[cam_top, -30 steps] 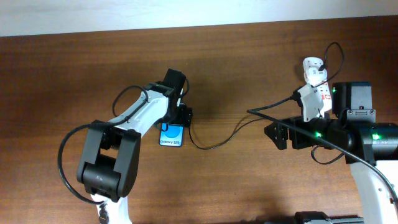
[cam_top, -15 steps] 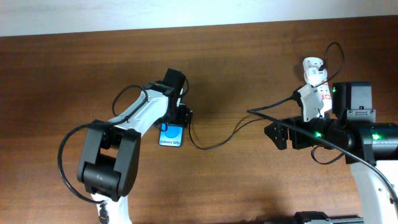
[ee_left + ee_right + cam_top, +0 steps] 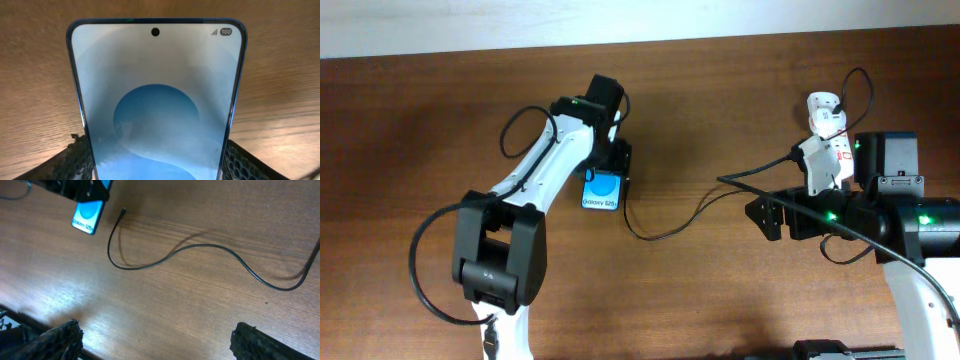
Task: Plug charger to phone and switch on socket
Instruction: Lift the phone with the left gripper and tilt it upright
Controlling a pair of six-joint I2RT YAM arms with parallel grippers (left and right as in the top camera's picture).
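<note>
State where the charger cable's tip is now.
Overhead, the cable tip lies on the table left of centre, just right of the phone, not plugged in.

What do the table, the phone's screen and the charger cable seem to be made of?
The table: wood or wood-look laminate, semi-gloss; brown grain lines and soft glare show. The phone: the screen looks like smooth glossy glass, since it carries pale reflections. The charger: thin black cable, probably matte plastic or rubber sheath; it lies in loose curves.

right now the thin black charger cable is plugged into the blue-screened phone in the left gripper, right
Not plugged in: the right wrist view shows the thin black charger cable's tip lying loose beside the blue-screened phone in the left gripper.
</note>
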